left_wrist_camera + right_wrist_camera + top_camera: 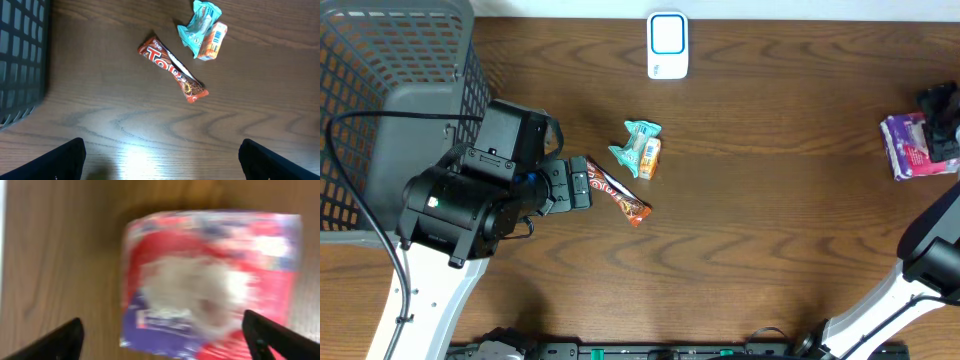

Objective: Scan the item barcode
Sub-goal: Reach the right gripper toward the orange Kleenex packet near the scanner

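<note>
A red candy bar (618,195) (172,70) lies at an angle mid-table, with a teal packet and an orange packet (642,150) (205,31) just behind it. My left gripper (582,183) (160,162) stands open just left of the bar's near end, nothing between its fingers. At the far right edge a purple and red packet (908,146) (210,280) lies flat on the table. My right gripper (942,120) (162,337) hovers over it, open, its fingers wide apart; that view is blurred. The white scanner (668,45) sits at the back centre.
A grey mesh basket (380,70) (20,55) fills the back left corner, close behind the left arm. Bare wood lies between the candy bar and the purple packet. Arm bases and cables run along the front edge.
</note>
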Robot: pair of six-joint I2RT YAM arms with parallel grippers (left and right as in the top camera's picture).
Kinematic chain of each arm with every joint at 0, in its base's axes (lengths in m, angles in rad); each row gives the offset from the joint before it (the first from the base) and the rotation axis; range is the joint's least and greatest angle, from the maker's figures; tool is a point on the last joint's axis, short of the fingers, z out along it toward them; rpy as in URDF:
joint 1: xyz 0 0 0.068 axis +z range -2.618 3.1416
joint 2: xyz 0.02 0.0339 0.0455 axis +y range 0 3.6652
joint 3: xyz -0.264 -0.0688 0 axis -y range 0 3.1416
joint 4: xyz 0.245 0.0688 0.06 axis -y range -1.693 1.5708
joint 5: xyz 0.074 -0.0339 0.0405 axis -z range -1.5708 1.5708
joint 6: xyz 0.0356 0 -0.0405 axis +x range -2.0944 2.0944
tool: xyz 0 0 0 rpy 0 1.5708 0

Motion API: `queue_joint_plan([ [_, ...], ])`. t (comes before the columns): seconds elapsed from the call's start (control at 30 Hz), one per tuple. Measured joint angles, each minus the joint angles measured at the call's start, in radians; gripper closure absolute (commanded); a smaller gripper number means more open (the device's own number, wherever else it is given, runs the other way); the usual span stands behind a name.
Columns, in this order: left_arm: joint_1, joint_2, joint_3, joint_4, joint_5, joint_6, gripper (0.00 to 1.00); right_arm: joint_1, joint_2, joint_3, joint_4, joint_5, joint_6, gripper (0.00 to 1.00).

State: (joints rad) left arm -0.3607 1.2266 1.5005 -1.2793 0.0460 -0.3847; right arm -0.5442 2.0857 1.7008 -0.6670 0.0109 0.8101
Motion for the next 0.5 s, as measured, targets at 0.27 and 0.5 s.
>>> queue_joint_plan([
  [0.27,0.0,0.0,0.0,0.0,0.0,0.0,0.02,0.01,-0.075,0.0,-0.041,-0.301,-0.201,0.01],
  [0.5,0.0,0.0,0.0,0.0,0.0,0.0,0.02,0.172,-0.255,0.015,-0.258,-0.609,-0.443,0.01],
])
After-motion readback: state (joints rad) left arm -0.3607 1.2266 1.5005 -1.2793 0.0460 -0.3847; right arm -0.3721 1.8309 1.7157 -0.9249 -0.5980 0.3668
